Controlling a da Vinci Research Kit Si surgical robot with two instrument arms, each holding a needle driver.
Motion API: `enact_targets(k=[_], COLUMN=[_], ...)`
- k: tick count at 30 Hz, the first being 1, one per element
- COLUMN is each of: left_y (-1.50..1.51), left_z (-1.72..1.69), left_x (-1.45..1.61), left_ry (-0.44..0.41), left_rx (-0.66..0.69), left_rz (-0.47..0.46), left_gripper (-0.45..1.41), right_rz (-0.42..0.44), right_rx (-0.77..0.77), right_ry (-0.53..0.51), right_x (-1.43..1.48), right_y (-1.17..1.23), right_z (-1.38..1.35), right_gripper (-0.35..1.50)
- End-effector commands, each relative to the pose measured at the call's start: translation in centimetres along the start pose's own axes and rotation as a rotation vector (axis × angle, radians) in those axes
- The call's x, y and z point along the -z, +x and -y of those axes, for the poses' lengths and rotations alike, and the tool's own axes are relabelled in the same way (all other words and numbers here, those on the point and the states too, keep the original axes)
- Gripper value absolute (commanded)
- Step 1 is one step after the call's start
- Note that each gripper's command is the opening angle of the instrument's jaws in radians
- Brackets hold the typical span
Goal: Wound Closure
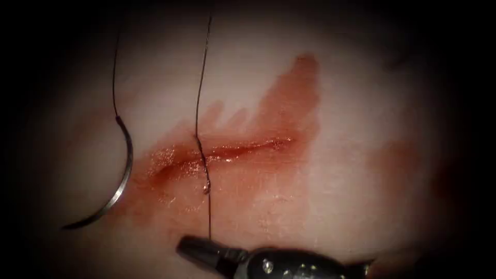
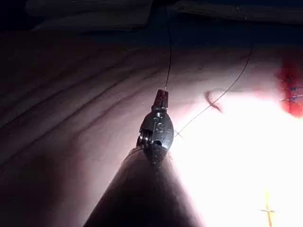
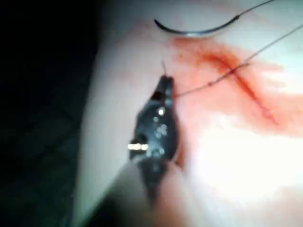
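Here the tissue [image 1: 336,170] lies under the endoscope with its cut [image 1: 222,154] running roughly left to right, wet with red fluid [image 1: 289,98] that spreads above and below it. The needle [image 1: 118,181] rests free on the tissue, left of the cut's left end, held by neither tool and not in the tissue; its curve bows toward the cut and its point lies toward the near left. The thread [image 1: 199,98] trails from the needle's upper end toward the far edge of the tissue, and another strand comes down from the far edge, crosses the cut and carries a small knot [image 1: 206,188] just on the near side. From the knot it runs straight to the right arm's tool [image 1: 188,245], at the near edge of the tissue, whose jaws are closed on the thread end. In the left wrist view the left arm's tool [image 2: 162,97] has its jaws closed on a strand of thread that rises away from it, above the tissue.
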Motion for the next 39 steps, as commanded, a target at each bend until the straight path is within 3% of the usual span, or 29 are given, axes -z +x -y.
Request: enact_targets(k=[1, 16, 35, 39], left_y=[-0.02, -0.05, -0.06, -0.06], left_z=[0.03, 0.00, -0.02, -0.09], left_x=[-0.09, -0.21, -0.28, -0.22], left_ry=[0.001, 0.003, 0.012, 0.007], left_rx=[-0.017, -0.183, -0.190, -0.189], left_rz=[0.003, 0.085, 0.096, 0.094], left_gripper=[-0.45, -0.45, -0.45, -0.45], right_rz=[0.005, 0.033, 0.023, 0.006], right_rx=[-0.005, 0.000, -0.001, 0.002], right_ry=[0.007, 0.050, 0.040, 0.077], right_x=[-0.04, 0.10, 0.13, 0.06], right_y=[-0.08, -0.12, -0.17, -0.19], right_z=[0.09, 0.45, 0.40, 0.39], right_gripper=[-0.35, -0.35, -0.35, -0.35])
